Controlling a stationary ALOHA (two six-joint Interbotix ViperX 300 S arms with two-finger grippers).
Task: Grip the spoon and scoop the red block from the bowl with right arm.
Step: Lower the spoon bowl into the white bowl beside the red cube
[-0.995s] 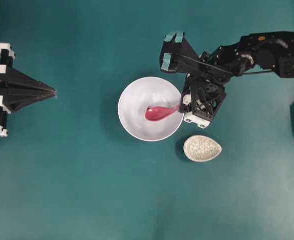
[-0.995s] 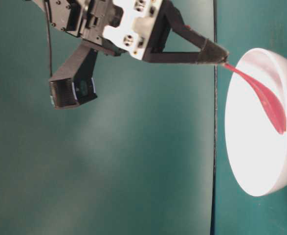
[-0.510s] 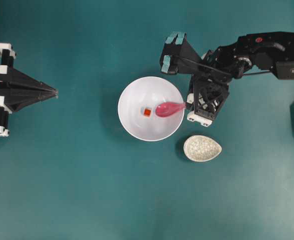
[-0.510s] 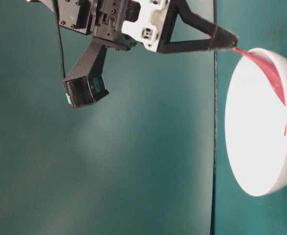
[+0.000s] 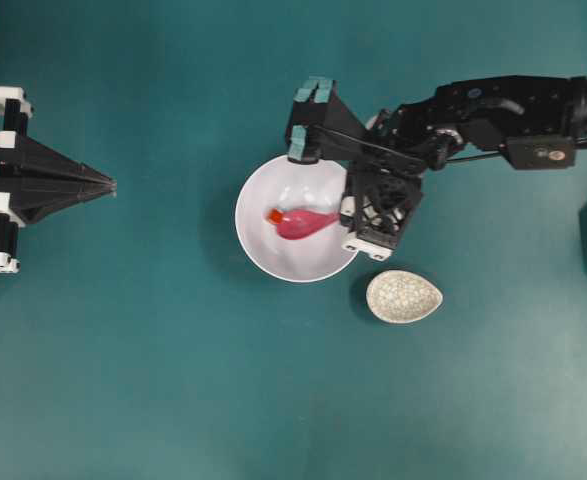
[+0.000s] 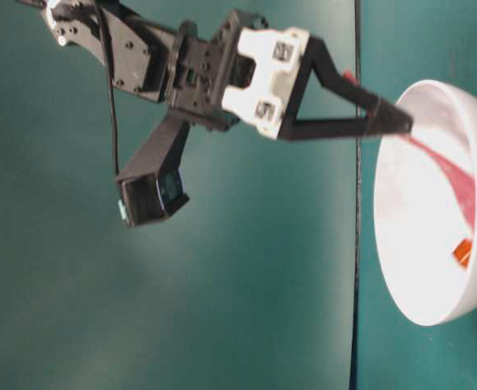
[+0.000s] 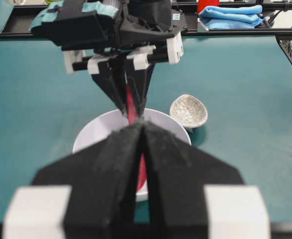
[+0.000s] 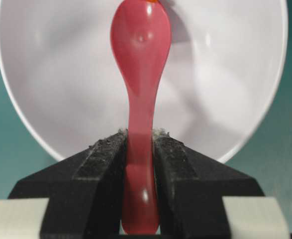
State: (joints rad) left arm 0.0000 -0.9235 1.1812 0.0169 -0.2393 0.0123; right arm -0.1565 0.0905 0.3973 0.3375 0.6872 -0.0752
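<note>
1. Over the right rim of the bowl [image 5: 298,218], the right end effector [image 5: 341,212] is clamped on the handle of the spoon [image 5: 303,223]; the right wrist view shows both black fingers [image 8: 103,164] pressed against the pink handle [image 8: 140,149], one on each side.
2. Inside the bowl, the spoon slopes down from that grip, its scoop lying near the middle of the white interior with the hollow facing up.
3. At the far tip of the scoop, on the side away from the right end effector, the red block [image 5: 274,215] sits touching or just beside the spoon's edge; whether it lies in the scoop cannot be told. From table level it shows as a small orange piece [image 6: 463,253] low in the bowl, below the spoon's end.
4. Just beside the bowl, to its lower right in the overhead view, rests a small speckled dish [image 5: 404,296] on the teal tabletop [image 5: 173,380].
5. Well to the left of the bowl, the left end effector [image 5: 108,185] hangs with its two fingers pressed together, nothing between them, pointing toward the bowl.
</note>
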